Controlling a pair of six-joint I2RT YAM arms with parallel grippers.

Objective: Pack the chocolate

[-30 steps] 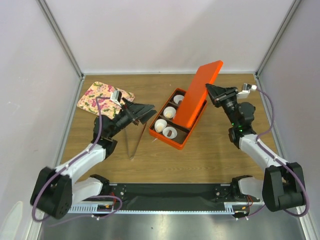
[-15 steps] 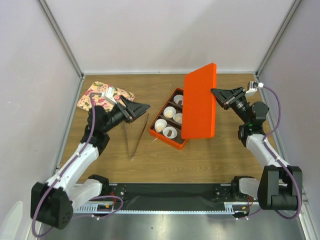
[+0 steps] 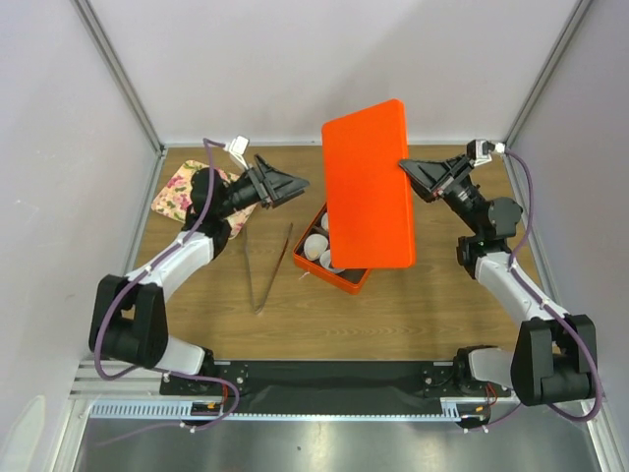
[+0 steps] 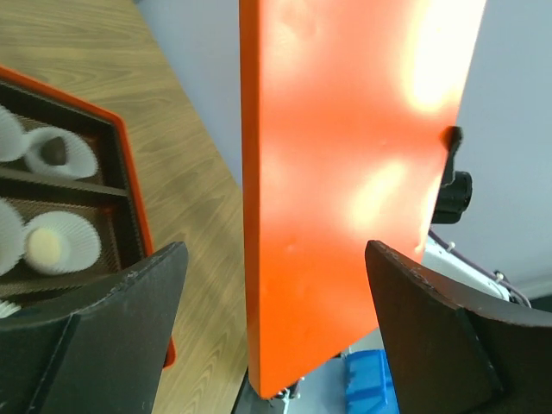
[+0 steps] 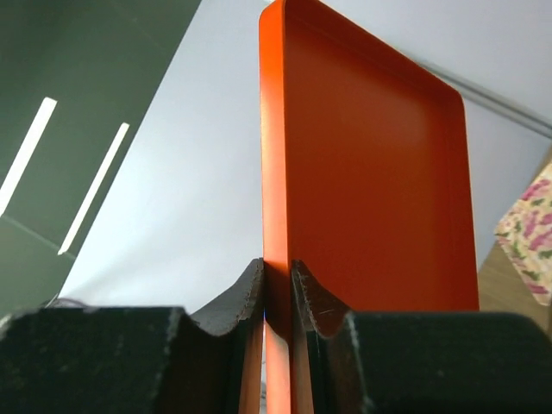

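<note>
Orange lid (image 3: pixel 366 185) rose; left wrist shows chocolate (image 4: pixel 53 152).

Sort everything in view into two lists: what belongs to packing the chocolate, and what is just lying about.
Job: dark and pale golden chocolate pieces, white paper cups, orange divided box, flat orange lid in the right gripper.
Lying about: flowered cloth pad, thin metal tongs, possibly a tool.

Robotics lab test cell: white panels (image 3: pixel 324 69) in aluminium posts (image 3: pixel 118 74) wall a wooden table (image 3: pixel 413 305) on three sides, with two cabled arms (image 3: pixel 172 265) bolted to a metal rail (image 3: pixel 334 408) at its near edge.
</note>
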